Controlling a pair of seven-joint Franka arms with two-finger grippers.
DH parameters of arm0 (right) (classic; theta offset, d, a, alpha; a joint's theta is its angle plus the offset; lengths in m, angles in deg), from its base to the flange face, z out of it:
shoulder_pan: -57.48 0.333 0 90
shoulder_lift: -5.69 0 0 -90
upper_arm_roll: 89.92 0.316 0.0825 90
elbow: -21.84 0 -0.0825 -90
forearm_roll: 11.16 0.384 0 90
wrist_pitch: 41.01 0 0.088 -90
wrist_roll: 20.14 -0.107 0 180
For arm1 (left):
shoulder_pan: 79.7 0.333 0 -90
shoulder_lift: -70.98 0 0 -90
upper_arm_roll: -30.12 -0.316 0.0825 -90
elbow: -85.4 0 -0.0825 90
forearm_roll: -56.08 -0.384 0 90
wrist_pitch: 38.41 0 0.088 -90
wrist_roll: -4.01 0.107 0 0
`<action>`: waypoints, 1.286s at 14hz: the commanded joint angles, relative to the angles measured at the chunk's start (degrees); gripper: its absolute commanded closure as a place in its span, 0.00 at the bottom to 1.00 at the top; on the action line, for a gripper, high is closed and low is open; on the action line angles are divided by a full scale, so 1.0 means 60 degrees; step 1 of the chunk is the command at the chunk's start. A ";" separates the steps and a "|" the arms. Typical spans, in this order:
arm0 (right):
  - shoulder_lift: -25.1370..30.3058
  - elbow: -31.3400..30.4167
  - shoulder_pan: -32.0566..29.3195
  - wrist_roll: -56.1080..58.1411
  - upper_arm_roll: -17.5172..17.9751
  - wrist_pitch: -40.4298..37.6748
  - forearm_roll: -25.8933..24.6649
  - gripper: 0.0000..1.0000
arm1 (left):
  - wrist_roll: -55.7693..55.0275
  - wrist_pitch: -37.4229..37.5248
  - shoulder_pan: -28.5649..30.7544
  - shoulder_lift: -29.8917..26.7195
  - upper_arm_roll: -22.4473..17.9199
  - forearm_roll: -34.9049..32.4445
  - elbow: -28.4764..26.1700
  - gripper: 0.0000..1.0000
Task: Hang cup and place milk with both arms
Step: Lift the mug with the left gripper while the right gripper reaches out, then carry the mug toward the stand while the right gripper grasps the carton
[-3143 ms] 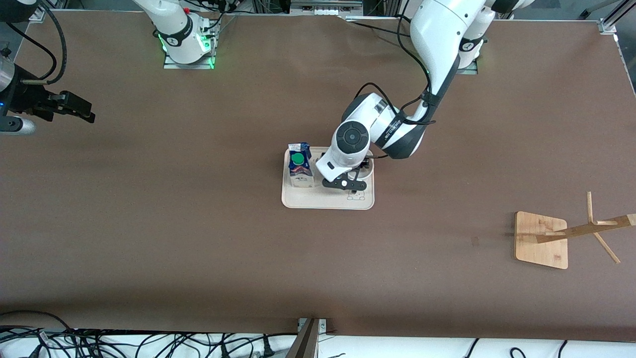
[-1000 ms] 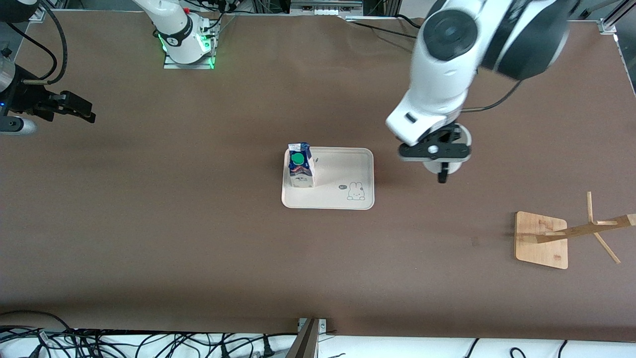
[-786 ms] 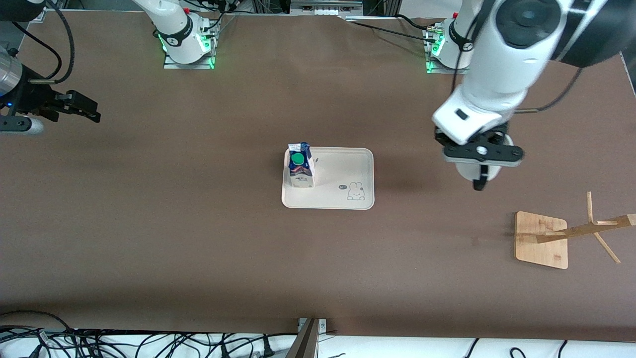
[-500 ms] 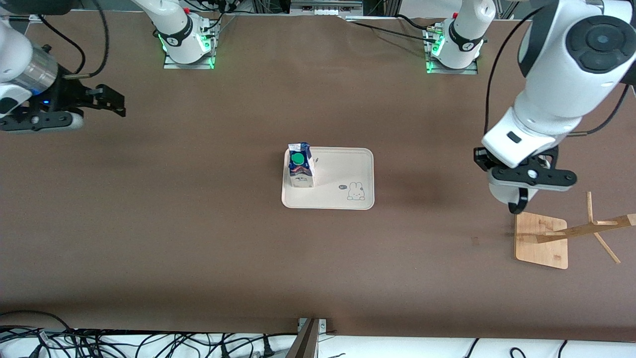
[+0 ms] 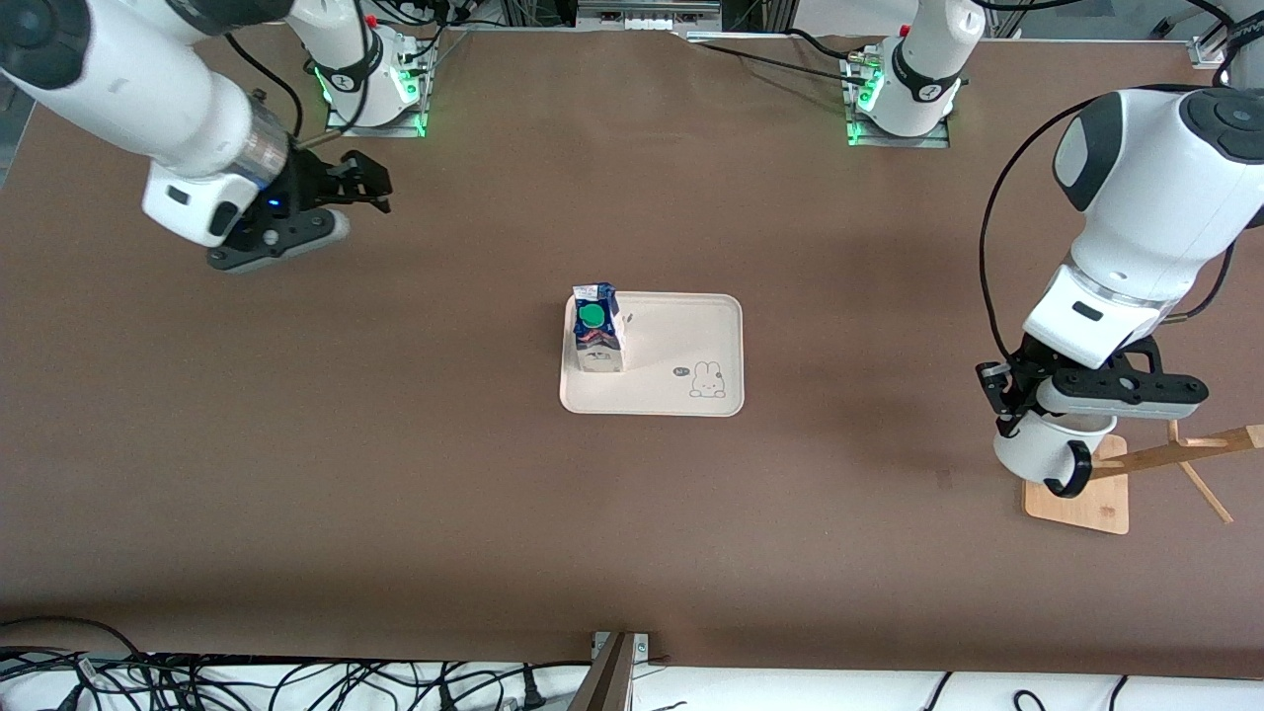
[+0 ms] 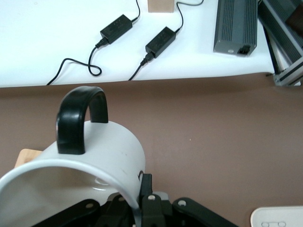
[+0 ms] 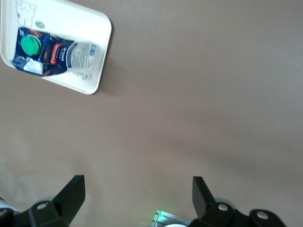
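Black fingers of the left gripper (image 5: pixel 1032 420) pinch the rim of the cup (image 5: pixel 1037 449), one finger inside the mouth and one outside, a hold that leaves the black loop handle (image 5: pixel 1066 481) free for a peg; seen in the left wrist view, the cup (image 6: pixel 80 175) lies tipped on its side in that hold, its handle (image 6: pixel 75 118) standing clear of the gripper; in the front view the cup's long axis runs roughly from two to eight o'clock, with its base at eight and handle at five o'clock, just over the edge of the wooden stand (image 5: pixel 1086 499); I judge this carry brings the loop toward the stand's slanted post (image 5: pixel 1175 452), which leans off to three o'clock; hanging is not yet done.

Spread wide and empty, the right gripper (image 5: pixel 360 183) hangs over bare table at about ten o'clock from the tray (image 5: pixel 691 395), probably heading for the carton; its own camera looks down past both fingers at the milk (image 7: pixel 49 52); the milk (image 5: pixel 596 331) stands upright on the tray at the right arm's end, green cap up, its long axis vertical, the tray's printed rabbit (image 5: pixel 703 379) at its four o'clock.
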 commanded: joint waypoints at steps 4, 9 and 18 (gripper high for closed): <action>-0.2125 0.1658 0.0169 0.0067 -0.0073 -0.0055 0.0344 0.00 | 0.0157 -0.0439 0.1102 -0.1297 0.0104 0.2306 -0.1698 1.00; -0.3095 0.2015 0.0870 -0.2476 0.0059 0.1228 0.1590 0.00 | 0.1237 -0.0159 0.1761 -0.1180 0.0089 0.2905 -0.1742 1.00; -0.4194 0.2015 0.2908 -0.6055 0.0045 0.3357 0.0551 0.00 | 0.2881 -0.0174 0.2319 -0.0843 0.0075 0.3333 -0.1669 1.00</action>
